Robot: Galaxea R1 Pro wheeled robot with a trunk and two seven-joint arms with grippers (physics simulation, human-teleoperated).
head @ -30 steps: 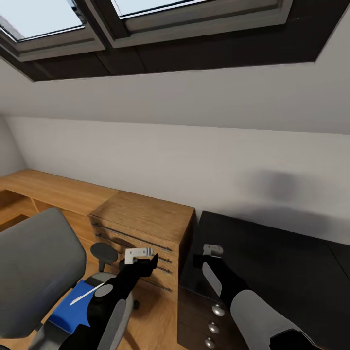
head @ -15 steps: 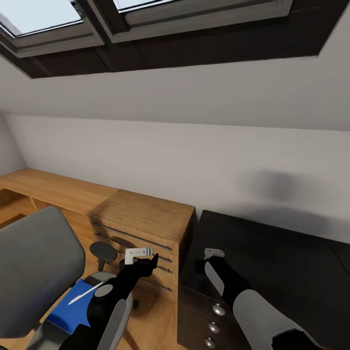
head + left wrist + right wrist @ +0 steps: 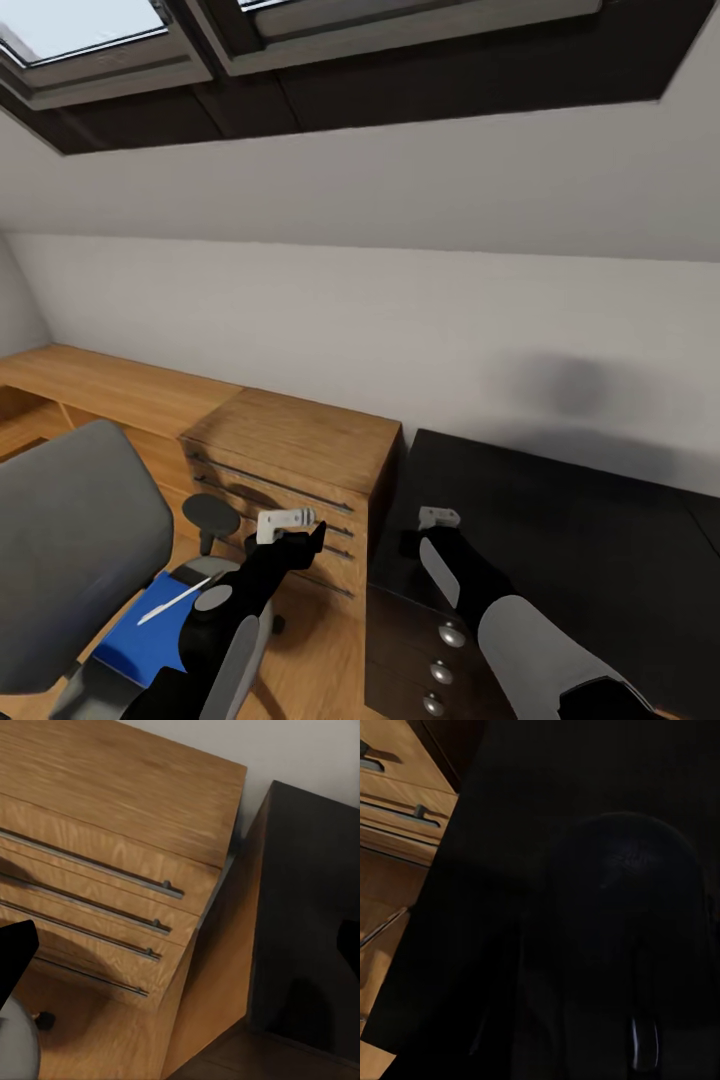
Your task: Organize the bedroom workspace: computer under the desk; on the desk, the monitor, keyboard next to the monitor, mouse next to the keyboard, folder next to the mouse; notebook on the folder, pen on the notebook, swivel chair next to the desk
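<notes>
Diagonally on blue folder [image 3: 140, 645], pen [image 3: 174, 601]; both end effectors' [image 3: 300, 518] state unclear.

Bare black desk [image 3: 560, 520] top beside wooden drawer chest [image 3: 295, 470]; swivel chair [image 3: 75, 560] leftward.

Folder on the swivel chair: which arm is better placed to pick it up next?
Probably the left. The left gripper hangs beside the swivel chair, close to the blue folder. The right gripper hovers over the black desk, farther away.
</notes>
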